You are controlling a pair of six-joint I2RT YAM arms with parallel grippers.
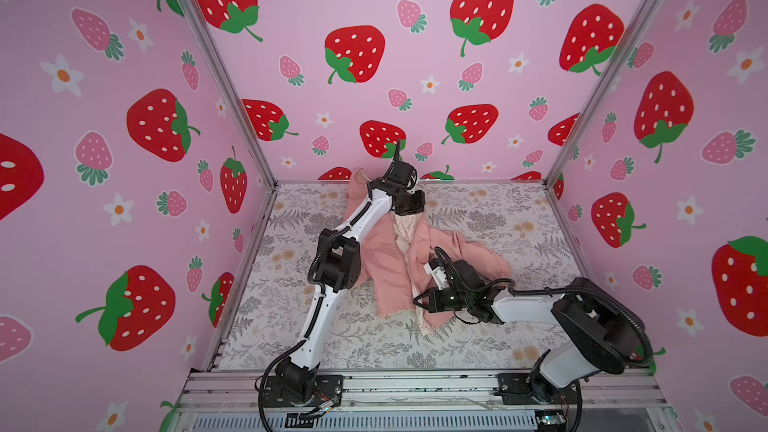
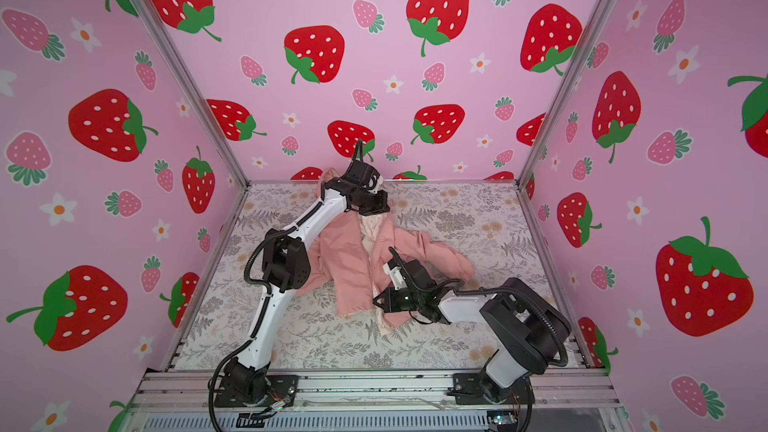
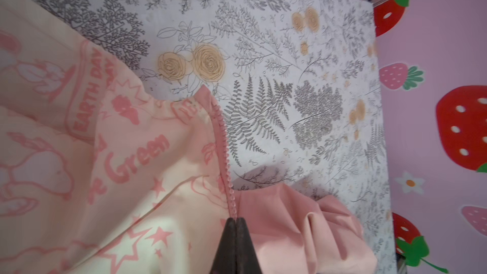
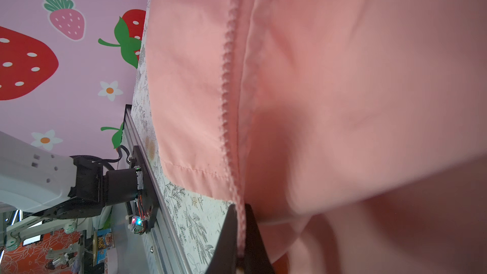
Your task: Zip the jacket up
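The salmon-pink jacket [image 1: 386, 268] [image 2: 353, 268] lies crumpled and open on the table, its cream printed lining [image 3: 118, 154] showing. My left gripper [image 1: 402, 213] [image 3: 235, 218] hangs over the jacket's far end near the back wall. It is shut on the front edge, right at the line of zipper teeth [image 3: 224, 141]. My right gripper [image 1: 417, 300] [image 4: 241, 233] is at the jacket's near hem, shut on the pink zipper tape [image 4: 226, 75]. The zipper slider is not visible.
A floral cloth [image 1: 478, 218] covers the table. Strawberry-printed walls [image 1: 374, 76] close in the back and both sides. A metal rail [image 1: 415, 384] with both arm bases runs along the front. The left arm's elbow [image 1: 336, 263] stands over the jacket's left sleeve.
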